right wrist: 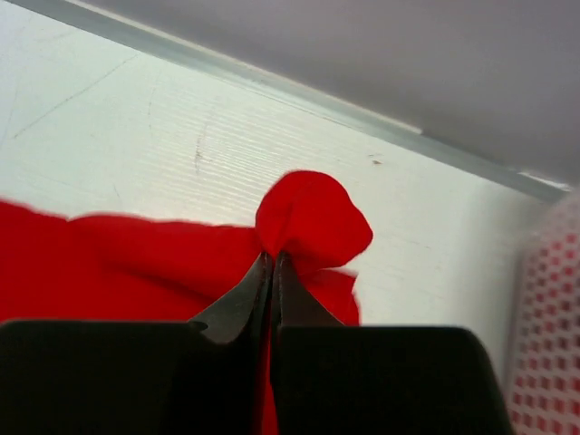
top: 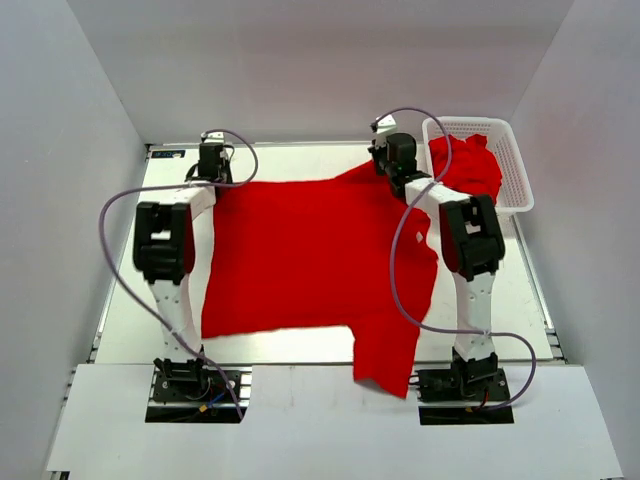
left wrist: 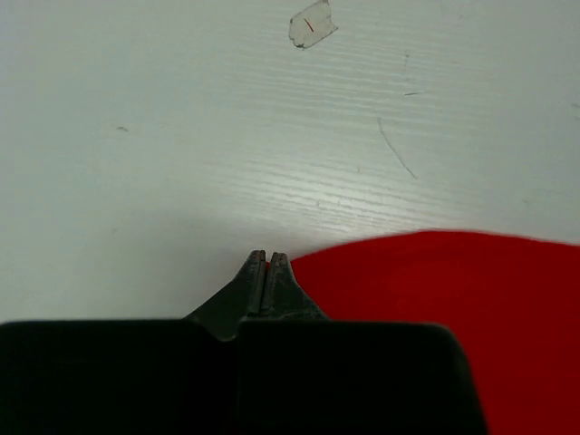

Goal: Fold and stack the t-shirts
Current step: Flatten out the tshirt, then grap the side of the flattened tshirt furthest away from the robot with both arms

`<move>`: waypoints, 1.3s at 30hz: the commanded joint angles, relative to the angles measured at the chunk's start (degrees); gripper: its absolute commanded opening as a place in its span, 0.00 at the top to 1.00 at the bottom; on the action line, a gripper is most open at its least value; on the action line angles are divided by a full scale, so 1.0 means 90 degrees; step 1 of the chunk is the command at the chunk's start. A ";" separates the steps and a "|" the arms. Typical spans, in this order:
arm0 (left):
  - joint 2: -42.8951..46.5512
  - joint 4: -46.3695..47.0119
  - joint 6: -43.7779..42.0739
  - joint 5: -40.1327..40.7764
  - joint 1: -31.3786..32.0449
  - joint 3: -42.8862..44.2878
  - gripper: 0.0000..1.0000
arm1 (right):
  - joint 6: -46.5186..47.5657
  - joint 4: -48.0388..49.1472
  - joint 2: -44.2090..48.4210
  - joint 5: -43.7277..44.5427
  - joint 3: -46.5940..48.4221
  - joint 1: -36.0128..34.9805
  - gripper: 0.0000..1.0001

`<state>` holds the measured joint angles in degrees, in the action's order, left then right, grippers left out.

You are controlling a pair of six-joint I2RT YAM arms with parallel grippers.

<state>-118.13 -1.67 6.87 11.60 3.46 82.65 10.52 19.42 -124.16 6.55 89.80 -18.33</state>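
Fingers point(right wrist: 240, 304) of the right arm pinch a puckered fold of the t-shirt point(top: 310, 250); left fingers point(left wrist: 249, 281) are pressed together at its edge, grip unclear. Only the overhead view shows it spread on the bench point(top: 130, 320), lengthwise left-right, sleeves right, one sleeve draping the near edge.

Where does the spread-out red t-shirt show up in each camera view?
Top external: t-shirt spread flat mid-picture.
Left wrist: lower right, its edge reaching the left gripper.
Right wrist: lower left, bunched in the right gripper.
Shared landmark: the white table.
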 commanded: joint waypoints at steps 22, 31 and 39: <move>-0.0382 0.0371 -0.0168 -0.0273 -0.0219 0.0632 1.00 | -0.0447 0.1133 0.0522 -0.0307 -0.0919 0.0083 1.00; 0.1034 0.0283 0.0378 0.0137 -0.0219 -0.1048 1.00 | -0.0661 0.1017 0.2290 -0.0307 -0.2924 0.0064 1.00; 0.2186 0.0157 0.0749 0.0264 -0.0219 -0.2249 1.00 | -0.1296 0.0909 0.3511 -0.0268 -0.4069 0.0034 1.00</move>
<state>-102.76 0.38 11.51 11.92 1.93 64.51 1.74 26.61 -96.23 4.12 54.68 -18.00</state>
